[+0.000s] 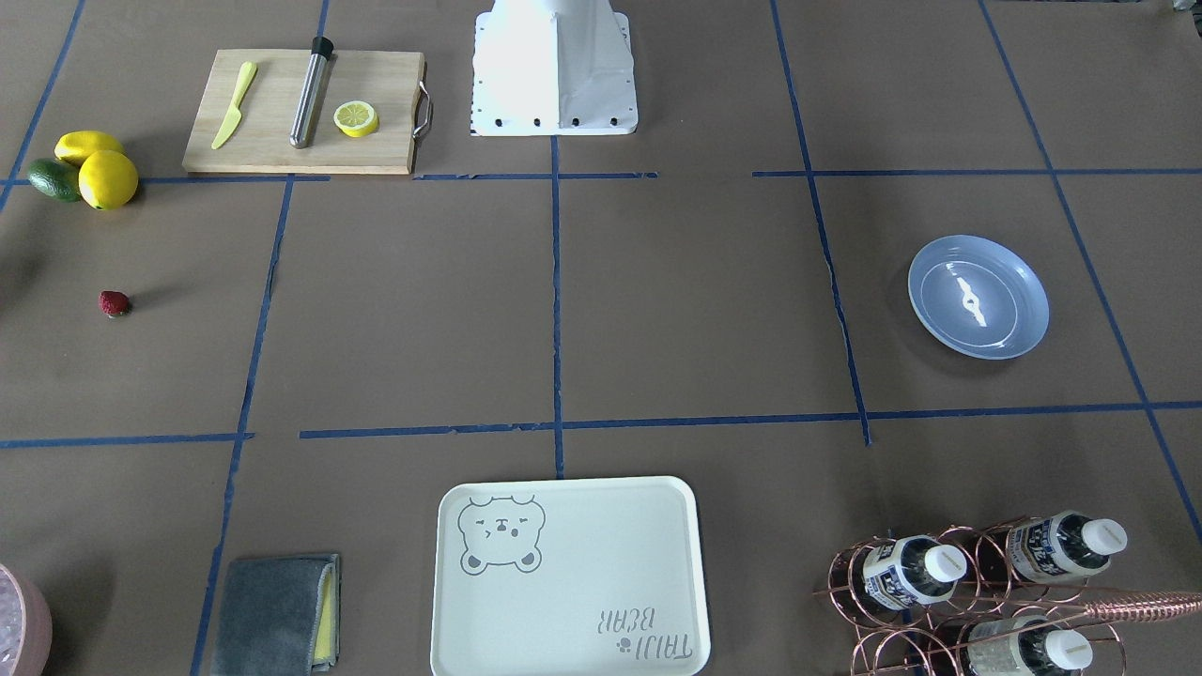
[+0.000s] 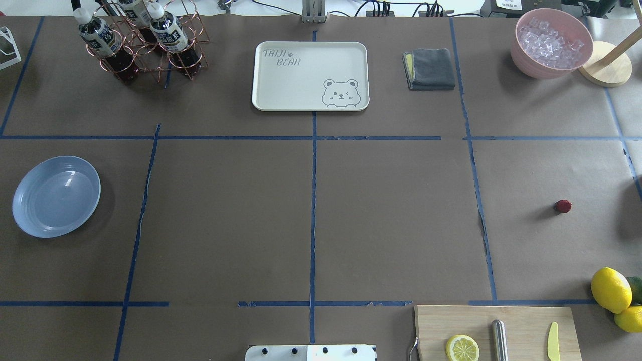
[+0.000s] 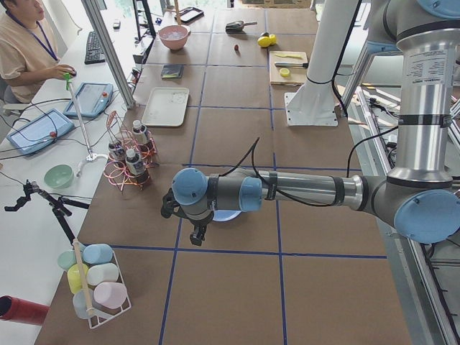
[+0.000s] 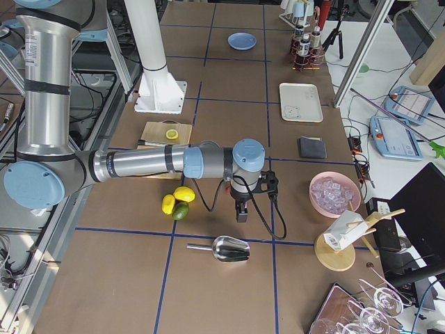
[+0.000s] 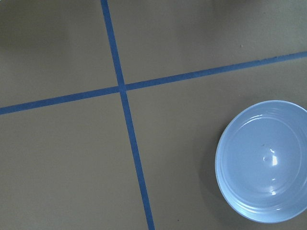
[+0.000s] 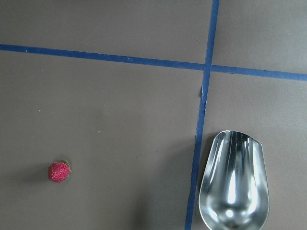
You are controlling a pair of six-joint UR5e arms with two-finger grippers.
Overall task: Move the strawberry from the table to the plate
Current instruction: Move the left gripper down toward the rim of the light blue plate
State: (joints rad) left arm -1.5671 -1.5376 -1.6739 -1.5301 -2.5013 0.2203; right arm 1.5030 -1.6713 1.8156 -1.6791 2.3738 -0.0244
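The strawberry (image 1: 114, 302) is located on the table (image 1: 695, 300), well apart from the pale-blue plate (image 1: 978, 296). The finger state of the left gripper (image 3: 198, 236) and right gripper (image 4: 240, 214) cannot be told.

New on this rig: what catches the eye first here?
A tiny red strawberry lies alone on the brown table, on the robot's right. Far across, on its left, the glossy pale-blue plate sits empty. Bright yellow lemons cluster just right of the cutting board.

Overhead and front cameras are facing each other, both catching the round glossy pale-blue plate (image 1: 978, 297) (the left wrist camera too, closer).
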